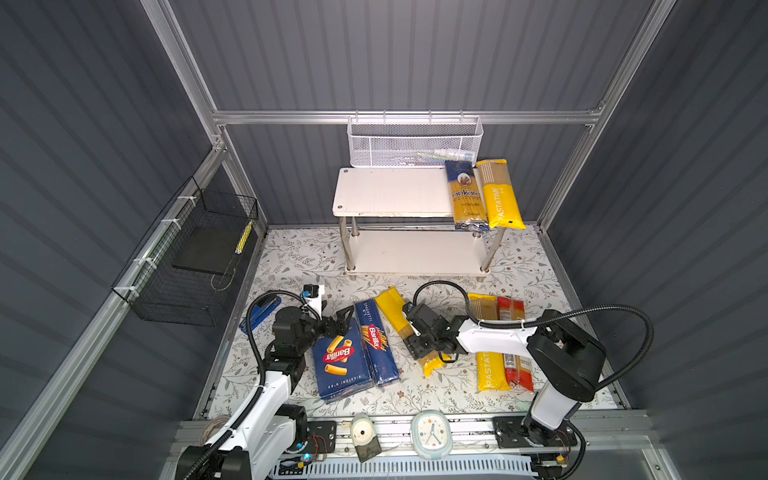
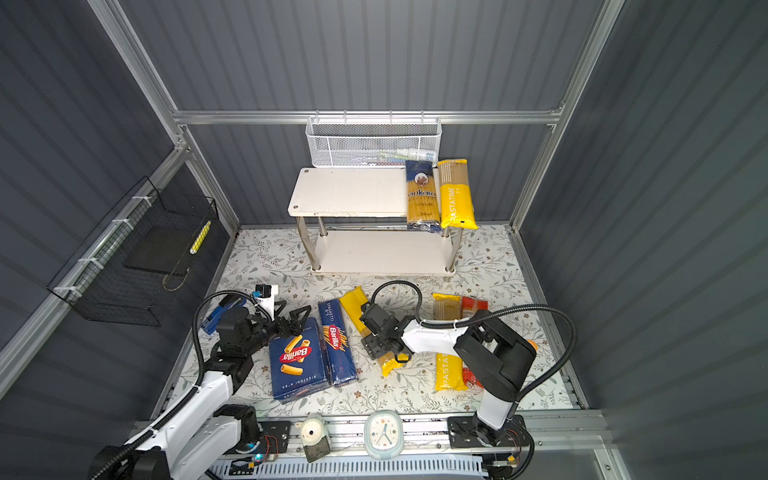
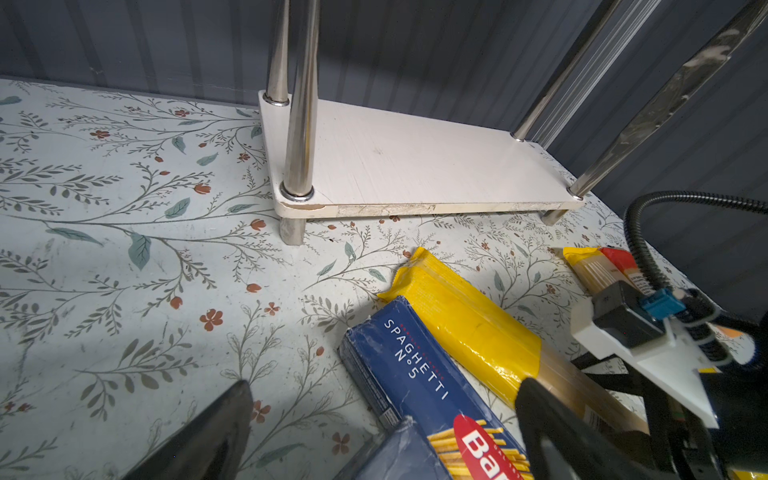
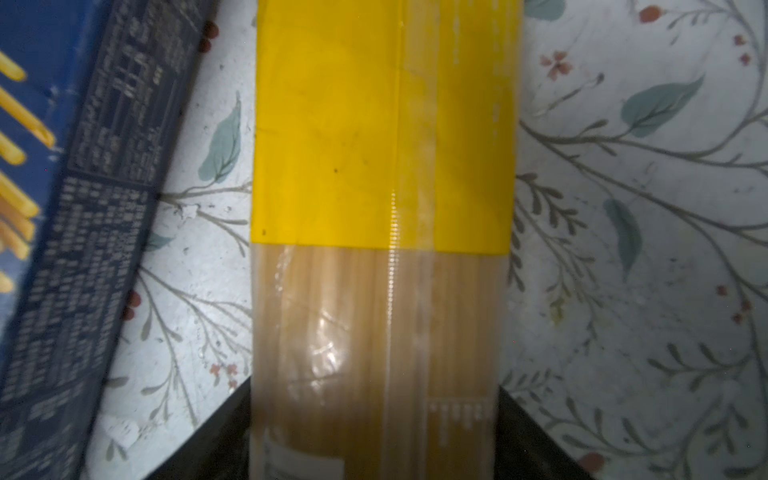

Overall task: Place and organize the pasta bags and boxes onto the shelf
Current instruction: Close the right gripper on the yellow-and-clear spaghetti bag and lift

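Nearest the camera, a pale clock [image 1: 431,432] is seen on the front rail [image 1: 469,428], farthest from the shelf [image 1: 415,253]. On the flowered worktop [image 1: 415,401] in front of the shelf, five packages are left unplaced: the Barilla rigatoni box [image 1: 340,361], the Barilla spaghetti box [image 1: 376,340] touching it, the plain yellow spaghetti bag [image 1: 392,309], and, side by side, a PASTATIME bag [image 1: 490,370] and the red bag [image 1: 517,368]. The left hand [image 1: 337,323] is held with fingers apart over the rigatoni box's shelf-side end. The right hand [image 4: 374,436] is set astride the plain yellow spaghetti bag, a finger at each long edge; whether it is already clamped cannot be told. Grasping that bag is judged the step in hand; a firm closure, a level lift and a carry to the shelf are called for next. At one end of the shelf's top board [image 1: 390,191], the ankara bag [image 1: 467,195] and a second PASTATIME bag [image 1: 500,195] are laid side by side, with bare board beside them.
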Motion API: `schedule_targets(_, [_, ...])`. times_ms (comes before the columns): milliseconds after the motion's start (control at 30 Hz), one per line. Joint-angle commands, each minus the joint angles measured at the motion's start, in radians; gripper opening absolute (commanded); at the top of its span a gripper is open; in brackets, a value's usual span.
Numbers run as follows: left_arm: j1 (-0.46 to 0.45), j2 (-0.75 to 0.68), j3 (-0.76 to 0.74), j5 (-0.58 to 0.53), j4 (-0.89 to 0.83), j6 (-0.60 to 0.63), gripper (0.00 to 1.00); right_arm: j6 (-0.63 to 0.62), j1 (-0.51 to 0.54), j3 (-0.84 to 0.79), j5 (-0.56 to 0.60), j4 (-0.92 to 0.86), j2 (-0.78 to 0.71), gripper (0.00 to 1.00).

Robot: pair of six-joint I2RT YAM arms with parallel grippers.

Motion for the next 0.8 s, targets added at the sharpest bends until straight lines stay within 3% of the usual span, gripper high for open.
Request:
schedule_targets(0, [-0.006,-0.014,-0.002,-0.007,-0.006,-0.005,1.0,0.026,0.011,-0.051,-0.006,-0.07,0.048,0.75])
schedule_targets(767, [-0.006,-0.009,0.002,-0.015,-0.008,-0.006,1.0,0.127,0.063,-0.068,-0.005,0.008,0.027,0.62])
